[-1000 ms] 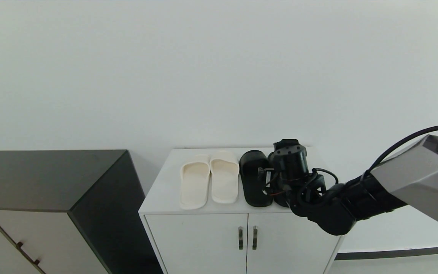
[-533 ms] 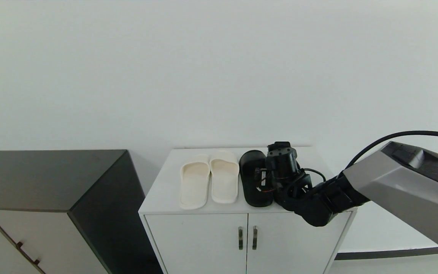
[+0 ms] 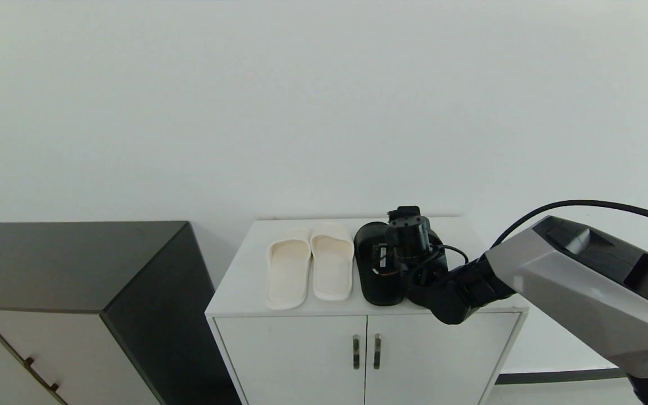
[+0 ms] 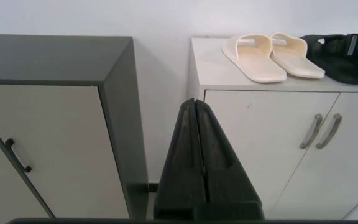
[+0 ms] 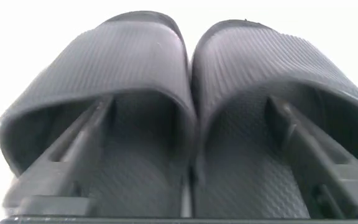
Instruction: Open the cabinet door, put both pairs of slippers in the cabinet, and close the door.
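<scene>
The cabinet [image 3: 301,360] is white and stands against the wall. Both doors are closed: the left door [image 3: 296,354] and the right door [image 3: 436,354] meet at the centre, with two vertical handles [image 3: 366,351] side by side.

The cabinet top carries both pairs of slippers, toes toward the wall. The white slippers [image 3: 310,267] lie left of centre, side by side. The black slippers [image 3: 374,281] lie just beside them on the right. In the right wrist view the black pair [image 5: 135,68] sits with inner edges touching.

The right arm [image 3: 571,281] extends from the right over the cabinet top, its wrist above the black pair. The right jaws stand open. One of the fingers [image 5: 73,149] lies inside each black slipper, under the strap. Whether they press on the straps cannot be determined.

The left jaws are closed, fingers [image 4: 188,155] pressed together with nothing between them. They sit low, in front of the gap between the white cabinet and a dark cabinet [image 3: 76,264] to its left.
</scene>
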